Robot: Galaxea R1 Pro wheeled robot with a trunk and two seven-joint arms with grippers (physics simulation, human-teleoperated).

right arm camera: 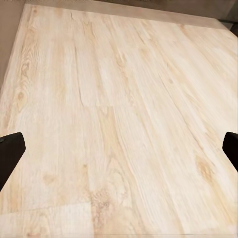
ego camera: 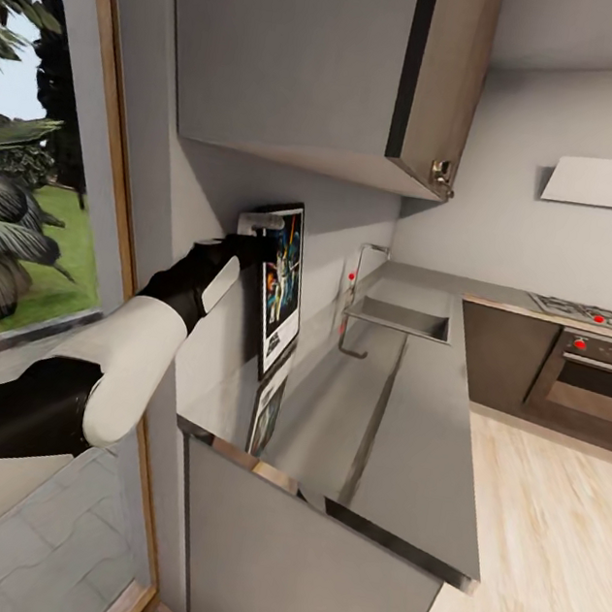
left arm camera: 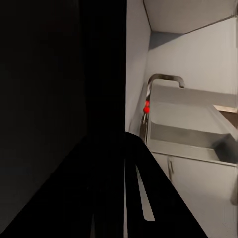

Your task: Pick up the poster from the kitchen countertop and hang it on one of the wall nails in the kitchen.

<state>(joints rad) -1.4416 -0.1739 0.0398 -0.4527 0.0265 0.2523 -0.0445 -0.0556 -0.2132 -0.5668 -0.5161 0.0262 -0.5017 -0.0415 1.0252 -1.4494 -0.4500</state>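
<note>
Holding poster (ego camera: 282, 288) at frame centre-left against wall, your left gripper (ego camera: 261, 231) pinches its left edge, above kitchen countertop (ego camera: 405, 429); right gripper (right arm camera: 119, 148) fingers spread over wood floor (right arm camera: 119, 99).

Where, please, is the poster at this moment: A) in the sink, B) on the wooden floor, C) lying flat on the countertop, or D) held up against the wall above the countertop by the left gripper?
D: in the head view the poster stands upright against the wall, its lower edge above the countertop, with the left gripper at its left edge.
</note>
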